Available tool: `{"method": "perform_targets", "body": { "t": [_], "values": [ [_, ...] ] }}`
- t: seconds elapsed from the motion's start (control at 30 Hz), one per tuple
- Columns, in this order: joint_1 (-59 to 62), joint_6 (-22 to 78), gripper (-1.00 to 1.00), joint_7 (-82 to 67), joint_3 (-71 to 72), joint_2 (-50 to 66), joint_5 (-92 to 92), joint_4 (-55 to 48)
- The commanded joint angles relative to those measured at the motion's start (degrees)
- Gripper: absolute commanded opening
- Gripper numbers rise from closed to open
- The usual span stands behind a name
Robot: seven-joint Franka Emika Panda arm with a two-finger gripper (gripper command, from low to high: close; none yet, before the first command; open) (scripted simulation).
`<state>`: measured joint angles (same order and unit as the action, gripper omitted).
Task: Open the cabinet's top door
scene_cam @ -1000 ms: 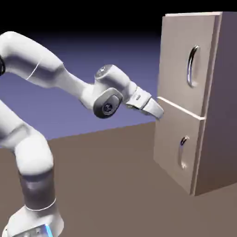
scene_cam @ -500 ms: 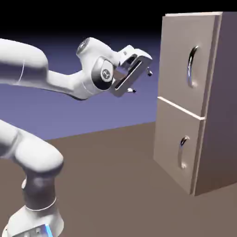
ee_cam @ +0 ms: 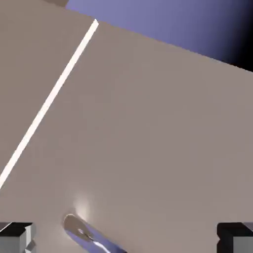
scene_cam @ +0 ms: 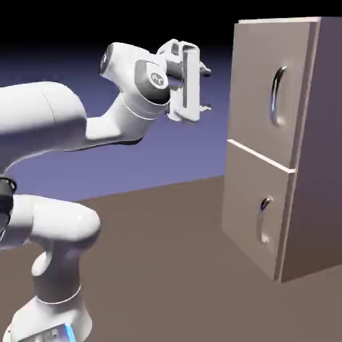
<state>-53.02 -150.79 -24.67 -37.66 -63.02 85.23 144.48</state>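
Observation:
The tall beige-grey cabinet (scene_cam: 314,133) stands at the exterior view's right. Its top door (scene_cam: 257,80) is flush and carries a long curved silver handle (scene_cam: 276,97). My gripper (scene_cam: 206,89) hovers in the air left of that door at handle height, a short gap away and touching nothing, with its jaws open one above the other. In the hand view the top door (ee_cam: 163,123) fills the frame. One end of the handle (ee_cam: 84,234) shows at the bottom, left of middle, between my open gripper's (ee_cam: 126,239) tips.
Below the top door sits the shorter lower door (scene_cam: 250,200) with its small handle (scene_cam: 264,220). A bright seam (ee_cam: 49,101) crosses the hand view diagonally. The brown table (scene_cam: 167,267) stretches between my base and the cabinet.
The hand rose from the seam between the two doors up to the top handle's height, pulled back a little and turned toward the cabinet. The jaws stayed open.

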Motion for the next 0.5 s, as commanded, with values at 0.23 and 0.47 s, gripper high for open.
{"method": "perform_targets", "body": {
  "t": [0.23,0.47],
  "values": [
    [-12.2,5.4,0.0,-15.7,-8.8,-7.1,19.9,-3.9],
    [-23.0,10.2,0.0,-29.4,-16.5,-13.3,37.4,-7.2]
  ]
}}
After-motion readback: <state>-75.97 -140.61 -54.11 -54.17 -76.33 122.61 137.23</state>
